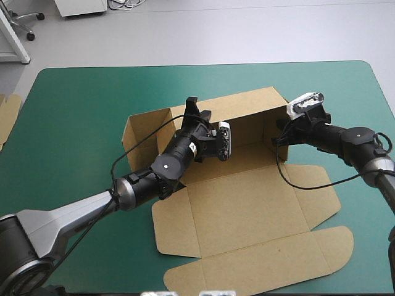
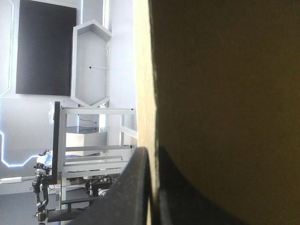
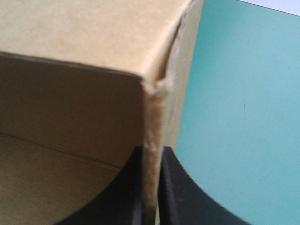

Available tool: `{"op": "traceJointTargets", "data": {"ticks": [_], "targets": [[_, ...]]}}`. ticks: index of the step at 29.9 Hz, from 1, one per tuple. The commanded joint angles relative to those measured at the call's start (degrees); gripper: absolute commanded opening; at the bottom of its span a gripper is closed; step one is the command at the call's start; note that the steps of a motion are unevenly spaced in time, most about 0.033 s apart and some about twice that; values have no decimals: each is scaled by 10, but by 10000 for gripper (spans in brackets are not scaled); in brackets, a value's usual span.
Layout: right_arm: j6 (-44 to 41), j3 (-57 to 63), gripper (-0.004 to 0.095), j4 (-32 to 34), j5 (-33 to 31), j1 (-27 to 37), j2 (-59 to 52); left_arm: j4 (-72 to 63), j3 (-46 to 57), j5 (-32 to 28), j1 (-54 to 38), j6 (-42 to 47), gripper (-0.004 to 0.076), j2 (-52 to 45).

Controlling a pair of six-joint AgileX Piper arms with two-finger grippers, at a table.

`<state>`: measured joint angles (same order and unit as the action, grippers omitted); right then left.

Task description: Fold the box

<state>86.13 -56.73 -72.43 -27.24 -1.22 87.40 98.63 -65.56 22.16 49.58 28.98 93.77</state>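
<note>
1. One brown box (image 1: 247, 203), in the middle of the teal-green table (image 1: 80, 123), a bit toward the far edge.
2. Only half made: back wall standing up along the far side, a side wall up at each end, the big near part and its flaps lying flat toward the near edge.
3. Not a tray yet, by the look of it.
4. On the top edge of the back wall, left of its middle: the left gripper (image 1: 199, 111).
5. In the left wrist view, two black fingers (image 2: 126, 187) almost together, one on each side of the thin board. So, pinching the box.
6. Most likely there to hold the back wall straight up and stop any flopping down.
7. At the far right corner, on the right side wall: the right gripper (image 1: 279, 132).
8. Up close, the same thing: fingers (image 3: 122, 197) squeezed on the board edge just below the corner. Gripping the box too.
9. Probably there to hold that side wall against the back wall, ready for tucking.
10. One grip near each end likely best for a bendy sheet: less sliding, less twisting.
11. Count: one box, two grippers, two fingers on each, four fingers in all. Both grippers busy, none free.
12. Off at the table's left edge: one bit of more brown board (image 1: 7, 114), well apart from the box, touched by nothing.
</note>
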Motion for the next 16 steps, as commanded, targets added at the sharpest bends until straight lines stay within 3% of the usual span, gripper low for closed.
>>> {"op": "traceJointTargets", "data": {"ticks": [1, 5, 9, 11, 16], "targets": [[6, -19, -32, -27, -78, -9, -23, 23, -20, -63, 11, 1, -14, -15], [4, -19, -32, -27, -76, -9, -23, 24, -20, -64, 11, 1, 48, -15], [-9, -19, -32, -27, -67, -9, -23, 24, -20, -69, 12, 1, 216, -23], [-9, -19, -32, -27, -66, -9, -23, 24, -20, -72, 12, 1, 263, -31], [-27, -20, -32, -27, -56, -9, -23, 24, -20, -96, 33, 1, 271, -64]]}}
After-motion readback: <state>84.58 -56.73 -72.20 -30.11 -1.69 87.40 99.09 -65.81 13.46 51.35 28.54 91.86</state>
